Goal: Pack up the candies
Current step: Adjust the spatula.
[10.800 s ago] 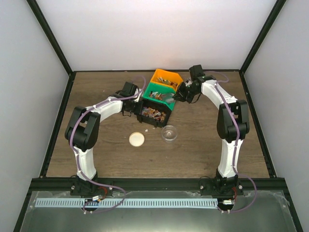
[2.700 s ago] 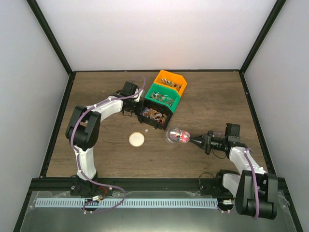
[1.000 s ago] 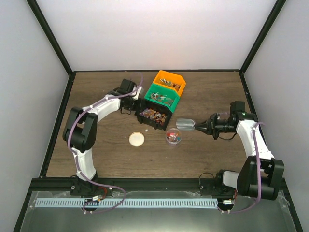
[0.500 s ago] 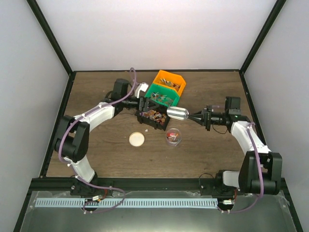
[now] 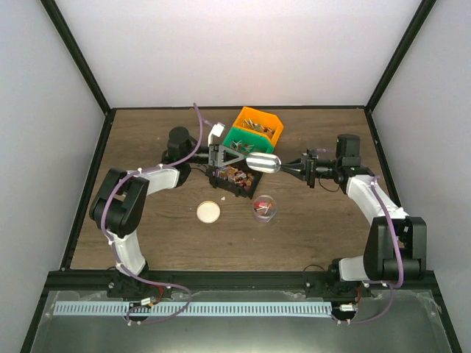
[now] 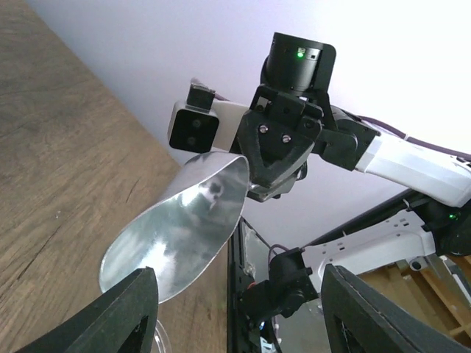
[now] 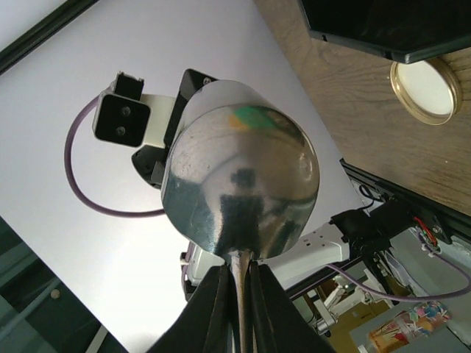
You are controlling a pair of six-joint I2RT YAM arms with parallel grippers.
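An orange bin [image 5: 250, 111], green bin [image 5: 239, 134] and black bin [image 5: 237, 189] sit on a brown wood-grain bench [image 5: 316, 228]; silver scoop [image 5: 263, 162], beige lid [image 5: 208, 212], red and orange candies [image 5: 263, 210].

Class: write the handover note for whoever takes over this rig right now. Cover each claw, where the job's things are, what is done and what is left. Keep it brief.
Right claw: shut on the handle of the metal scoop, which is empty, up by the bins.
Left claw: open at the scoop's bowl, gripping nothing.
Candies: a few in the clear cup; more in the black bin, green bin and orange bin.
Done: a first portion is in the cup.
Left: probably more scooping, then fitting the beige lid, which lies on the table left of the cup.
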